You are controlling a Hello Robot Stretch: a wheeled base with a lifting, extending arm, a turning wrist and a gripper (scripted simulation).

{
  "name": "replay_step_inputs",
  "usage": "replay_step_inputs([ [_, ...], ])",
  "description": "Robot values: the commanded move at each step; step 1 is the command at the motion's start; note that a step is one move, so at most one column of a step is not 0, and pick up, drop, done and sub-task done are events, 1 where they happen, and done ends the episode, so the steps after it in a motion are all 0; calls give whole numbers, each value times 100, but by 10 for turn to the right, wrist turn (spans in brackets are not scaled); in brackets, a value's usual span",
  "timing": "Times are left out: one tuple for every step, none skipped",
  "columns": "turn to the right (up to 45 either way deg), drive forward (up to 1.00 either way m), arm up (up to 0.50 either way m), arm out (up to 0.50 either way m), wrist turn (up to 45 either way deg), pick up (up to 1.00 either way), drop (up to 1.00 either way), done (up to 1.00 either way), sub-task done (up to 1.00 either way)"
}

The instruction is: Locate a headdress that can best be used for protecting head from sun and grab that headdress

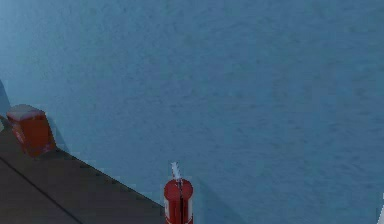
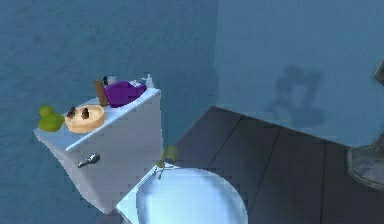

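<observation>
A white toilet tank [image 2: 122,150] stands at the arm side view's left, with several small things on its lid. A tan round thing with a dark middle [image 2: 84,118], perhaps a brimmed hat, lies near the lid's left end. Left of it sits a yellow-green blob [image 2: 47,118]. Farther along the lid are a brown thing [image 2: 102,88], a purple lump [image 2: 125,92] and a small white piece [image 2: 148,80].
The toilet's pale seat [image 2: 190,198] lies below the tank, with a small green thing [image 2: 170,157] at its hinge. Dark plank floor [image 2: 270,150] spreads to the right up to a grey base [image 2: 368,165]. Ahead, a blue wall, a red canister with a handle [image 1: 179,200] and a red box [image 1: 30,127].
</observation>
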Motion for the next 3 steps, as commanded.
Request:
replay_step_inputs([
  [0,0,0,48,0,0,0,0,0],
  [0,0,0,0,450,0,0,0,0],
  [0,0,0,0,450,0,0,0,0],
])
